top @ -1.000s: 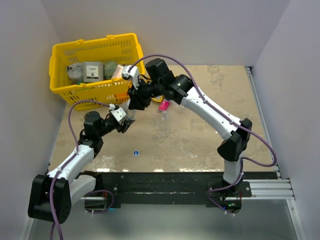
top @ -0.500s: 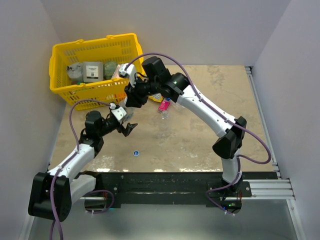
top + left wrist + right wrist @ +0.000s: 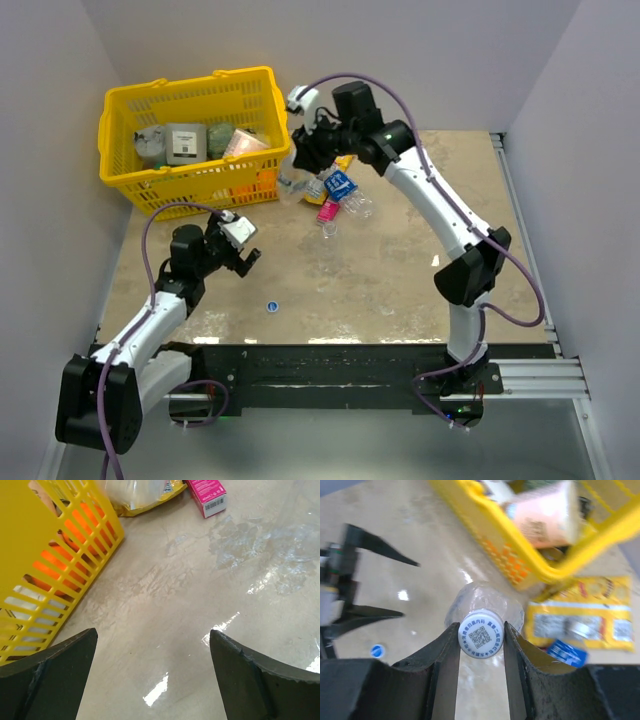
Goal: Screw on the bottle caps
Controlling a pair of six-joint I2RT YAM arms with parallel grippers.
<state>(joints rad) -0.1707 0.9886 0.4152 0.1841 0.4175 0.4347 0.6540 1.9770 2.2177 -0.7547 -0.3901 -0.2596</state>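
- The right gripper (image 3: 481,631) is closed on the whitish cap (image 3: 481,641) of a bottle (image 3: 470,597) just off the right front corner of the yellow basket (image 3: 190,190). The bottle's long axis hangs straight below the jaws.
- The left gripper (image 3: 152,635) gapes empty in front of the basket and is the nearer one to the loose blue cap (image 3: 272,305).

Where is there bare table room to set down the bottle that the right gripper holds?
Free: the table between the blue cap and the right arm, and the far right corner beside the rail. Crowded: right of the yellow basket, around the pink packet and the blue-labelled bottle.
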